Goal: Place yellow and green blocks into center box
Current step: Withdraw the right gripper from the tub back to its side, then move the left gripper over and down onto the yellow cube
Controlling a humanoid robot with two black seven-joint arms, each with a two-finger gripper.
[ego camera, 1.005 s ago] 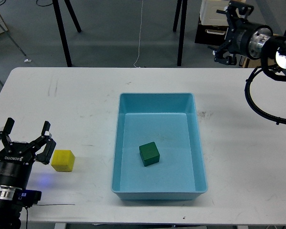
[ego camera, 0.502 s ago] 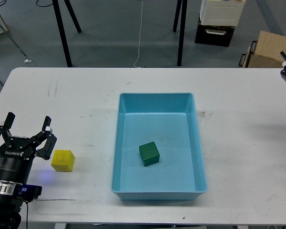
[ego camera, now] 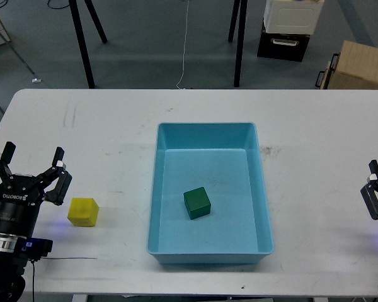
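One white table [ego camera: 101, 126] w/ scuffs, grey floor [ego camera: 151, 38] behind; left end effector [ego camera: 31, 173] spread open, empty.

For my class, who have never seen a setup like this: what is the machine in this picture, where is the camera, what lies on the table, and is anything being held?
The camera sits in a robot's head, looking forward and down at a white table. The black parts at the lower corners are the ends of its two arms. The left hand has its fingers spread open and holds nothing. Only part of the right hand shows at the edge, so its state cannot be told. In the middle stands a blue box with a green block already inside. A yellow block lies on the table just right of the left hand, not yet in the box.
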